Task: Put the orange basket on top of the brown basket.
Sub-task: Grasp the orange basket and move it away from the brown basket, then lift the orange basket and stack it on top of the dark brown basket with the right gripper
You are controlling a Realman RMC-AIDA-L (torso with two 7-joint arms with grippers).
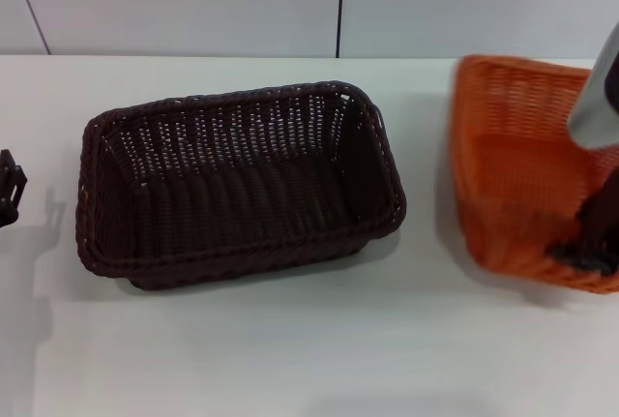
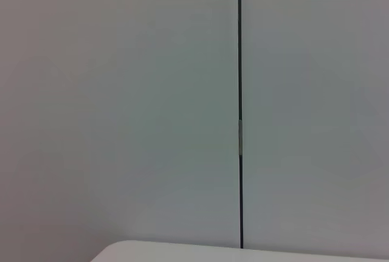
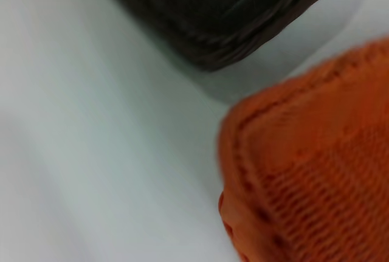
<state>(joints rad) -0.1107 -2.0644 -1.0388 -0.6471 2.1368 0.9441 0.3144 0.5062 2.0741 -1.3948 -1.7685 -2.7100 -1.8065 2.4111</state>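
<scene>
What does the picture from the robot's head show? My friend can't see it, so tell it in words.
An empty brown basket sits on a white table, and an orange basket is apart from it on the robot's right. The right gripper is at the orange basket's near edge; the left gripper peeks in at the left edge.

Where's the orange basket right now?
In the head view, the orange basket is at the table's right side, right of the brown basket, with the right end effector at its near rim.
</scene>
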